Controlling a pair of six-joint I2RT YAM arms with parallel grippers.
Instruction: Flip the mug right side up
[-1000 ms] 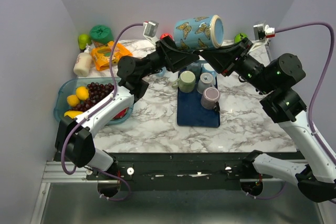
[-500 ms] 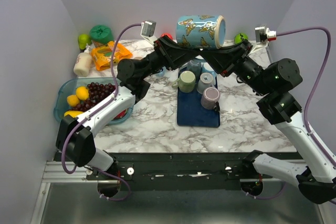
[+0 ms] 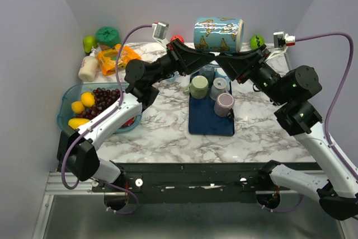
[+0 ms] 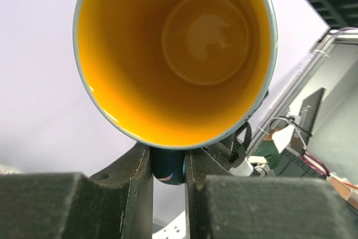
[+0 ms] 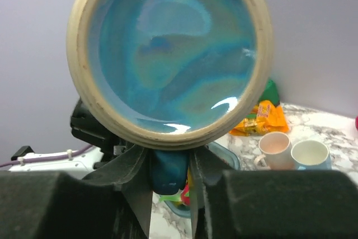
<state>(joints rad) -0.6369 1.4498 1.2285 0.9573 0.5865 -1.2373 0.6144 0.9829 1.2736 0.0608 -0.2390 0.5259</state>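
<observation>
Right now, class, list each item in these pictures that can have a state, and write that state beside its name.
Butterfly mug, in the air, on its side, mouth toward the left arm.
Left tool, shut on the mug's handle.
Right tool, shut on the mug's handle.
Mauve mug, standing on the blue mat; which end is up is unclear.
Fruit bowl, holding fruit.

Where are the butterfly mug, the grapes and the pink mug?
butterfly mug [image 3: 217, 33], top view, its painted side.
grapes [image 3: 103, 100], top view, middle of the bunch.
pink mug [image 3: 225, 103], top view, its upward face.
</observation>
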